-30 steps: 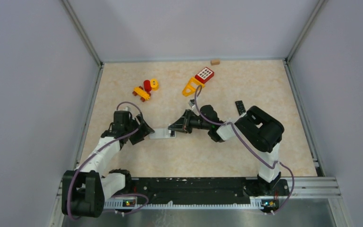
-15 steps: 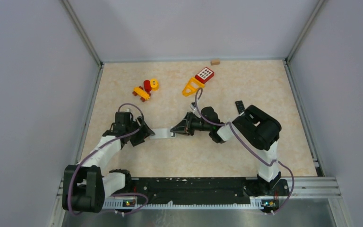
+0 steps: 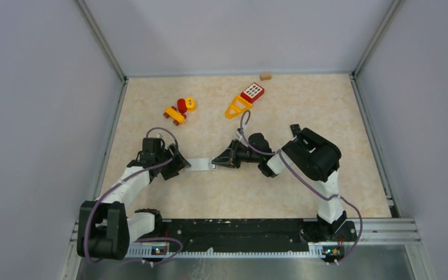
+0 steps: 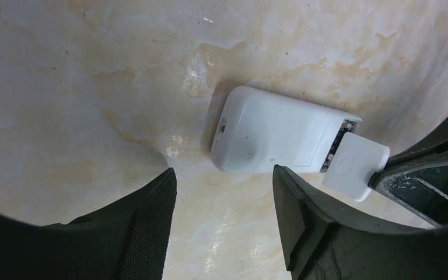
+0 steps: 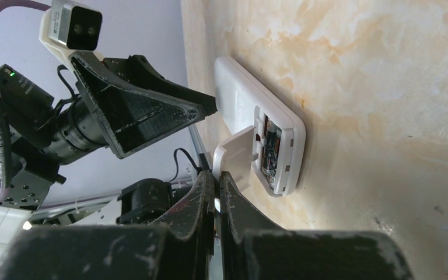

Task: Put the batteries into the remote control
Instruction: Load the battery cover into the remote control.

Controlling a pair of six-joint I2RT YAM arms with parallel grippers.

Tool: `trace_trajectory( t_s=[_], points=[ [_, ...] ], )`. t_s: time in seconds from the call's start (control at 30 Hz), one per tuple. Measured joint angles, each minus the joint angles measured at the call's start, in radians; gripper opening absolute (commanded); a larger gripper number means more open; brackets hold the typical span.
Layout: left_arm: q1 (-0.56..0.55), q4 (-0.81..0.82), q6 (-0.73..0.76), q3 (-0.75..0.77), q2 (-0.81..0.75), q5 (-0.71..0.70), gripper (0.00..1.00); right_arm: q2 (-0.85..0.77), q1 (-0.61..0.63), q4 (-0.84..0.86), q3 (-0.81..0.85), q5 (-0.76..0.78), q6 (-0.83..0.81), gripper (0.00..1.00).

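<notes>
Holding the small white plastic cover [image 5: 236,154], pinched by the right gripper [image 5: 213,175], tilted at the open battery end of the white rectangular remote [image 4: 274,131] matters; left gripper [image 4: 224,172] stands wide.

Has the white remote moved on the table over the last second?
No: the white remote lies at the same spot and distance from the red toy phone.
</notes>
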Motion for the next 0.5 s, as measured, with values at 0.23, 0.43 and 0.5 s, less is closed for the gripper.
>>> trace_trajectory(
  t_s=[0.23,0.43,0.5],
  points=[
    [0.0,0.002,0.003,0.0,0.005,0.0,0.65,0.024,-0.013,0.053,0.001,-0.005,0.025,0.0],
    [0.0,0.006,0.005,0.0,0.012,-0.001,0.64,0.044,-0.014,0.079,0.003,-0.016,0.038,0.0],
    [0.0,0.006,0.006,0.0,0.019,-0.002,0.64,0.055,-0.014,0.093,0.009,-0.022,0.045,0.0]
  ],
)
